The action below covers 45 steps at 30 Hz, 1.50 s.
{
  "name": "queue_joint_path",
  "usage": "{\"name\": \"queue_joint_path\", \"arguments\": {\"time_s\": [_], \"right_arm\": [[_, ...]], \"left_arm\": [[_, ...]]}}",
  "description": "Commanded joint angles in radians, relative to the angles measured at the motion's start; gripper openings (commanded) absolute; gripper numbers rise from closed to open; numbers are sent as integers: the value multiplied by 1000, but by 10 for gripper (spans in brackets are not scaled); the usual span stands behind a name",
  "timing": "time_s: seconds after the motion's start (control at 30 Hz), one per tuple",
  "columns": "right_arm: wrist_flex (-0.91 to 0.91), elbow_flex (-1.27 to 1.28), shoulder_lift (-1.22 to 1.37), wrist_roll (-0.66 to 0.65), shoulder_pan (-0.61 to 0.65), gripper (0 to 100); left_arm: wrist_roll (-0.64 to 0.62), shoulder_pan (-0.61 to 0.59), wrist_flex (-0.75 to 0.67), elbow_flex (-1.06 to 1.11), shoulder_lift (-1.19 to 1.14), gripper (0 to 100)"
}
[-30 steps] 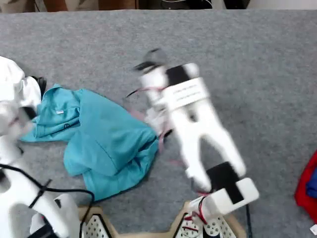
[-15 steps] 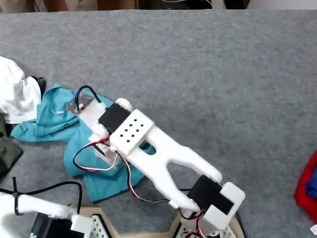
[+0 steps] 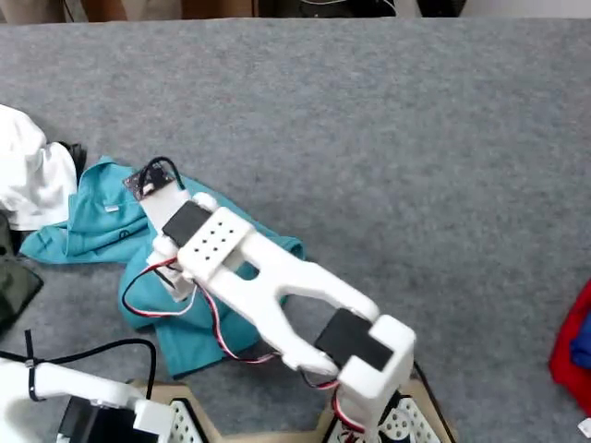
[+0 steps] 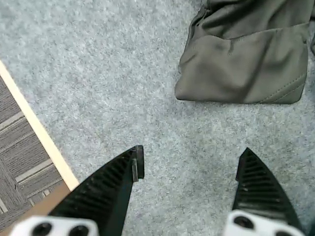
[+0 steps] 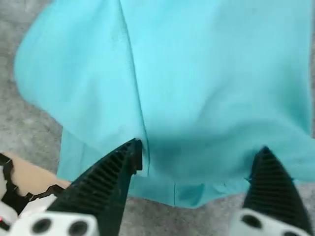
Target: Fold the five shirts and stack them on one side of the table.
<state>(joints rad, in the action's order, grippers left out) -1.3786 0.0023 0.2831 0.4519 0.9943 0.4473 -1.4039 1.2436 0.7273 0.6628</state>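
Note:
A teal shirt [image 3: 92,221] lies crumpled at the left of the grey table, partly covered by my right arm [image 3: 268,277], which stretches over it from the front edge. My right gripper [image 5: 201,150] hangs open just above the teal shirt [image 5: 197,73], nothing between its fingers. My left gripper [image 4: 192,153] is open over bare grey cloth near the table's edge strip [image 4: 34,132]. A folded dark olive shirt [image 4: 246,64] lies a short way ahead of it. A white shirt [image 3: 32,180] sits at the far left, and a red and blue shirt [image 3: 574,346] at the right edge.
The dark olive shirt [image 3: 14,286] peeks in at the left edge beside the left arm [image 3: 83,397] and its black cable. The grey table surface [image 3: 416,138] stretches bare across the middle and back.
My right arm swung left from the table's middle to over the teal shirt and lowered onto it. The left arm drew back to the front left corner.

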Motion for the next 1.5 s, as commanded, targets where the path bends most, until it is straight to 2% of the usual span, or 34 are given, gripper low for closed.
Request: {"name": "queue_joint_path", "arguments": {"time_s": [0.0,0.1,0.17,0.37,0.67,0.83,1.0,1.23,1.33,1.47], "right_arm": [[15,-87,27,12,2,165],[11,-130,56,9,-19,0],[8,-142,58,9,-45,27],[-64,-194,28,9,-160,5],[-258,-369,-70,-20,-423,5],[-287,-381,-71,-155,-622,5],[-229,-384,-15,-325,-817,5],[-21,-392,136,-669,-937,10],[-14,-392,153,-709,-937,94],[-17,-400,124,-717,-941,324]], "left_arm": [[5,-9,-18,-5,25,307],[6,-9,-18,-6,27,307],[8,-11,-18,-8,27,307],[8,-15,-18,-12,27,307],[8,-9,-14,-12,27,307],[8,-9,-14,-12,27,307],[8,9,-14,-11,27,307],[9,95,-9,-5,28,307],[9,138,23,-12,28,307],[9,247,104,-14,28,307]]}}
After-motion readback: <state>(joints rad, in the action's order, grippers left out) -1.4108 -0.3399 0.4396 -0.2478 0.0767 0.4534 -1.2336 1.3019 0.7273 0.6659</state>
